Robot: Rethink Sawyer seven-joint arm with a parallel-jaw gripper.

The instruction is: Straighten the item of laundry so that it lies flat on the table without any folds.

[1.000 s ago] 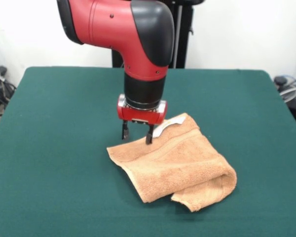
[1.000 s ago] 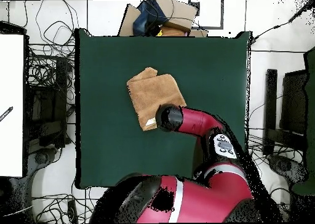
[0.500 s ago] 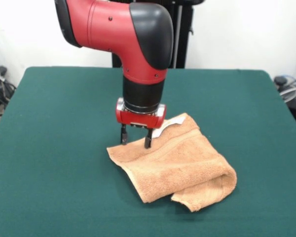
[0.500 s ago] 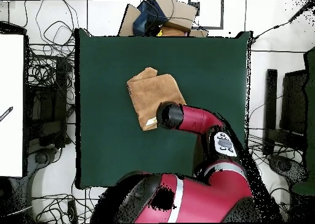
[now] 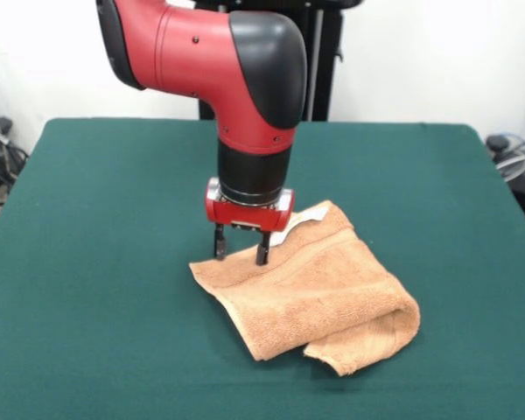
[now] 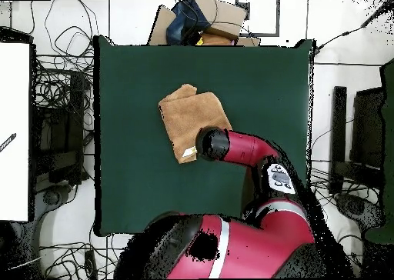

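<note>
The item of laundry (image 5: 319,293) is a tan terry towel, folded over on itself with a thick rolled fold at its right end and a white tag (image 5: 299,219) at its far edge. It lies near the middle of the green table (image 5: 96,262). My gripper (image 5: 240,252) points straight down over the towel's far left edge, open, with both fingertips at the cloth and nothing held between them. In the overhead view the towel (image 6: 191,115) lies above the arm's wrist, which hides the gripper.
Green felt surrounds the towel on all sides. Cables and boxes (image 6: 202,19) lie on the floor beyond the table's edges, and a white panel (image 6: 14,131) stands at the left.
The gripper has barely moved along the towel's far edge. The towel has not moved.
</note>
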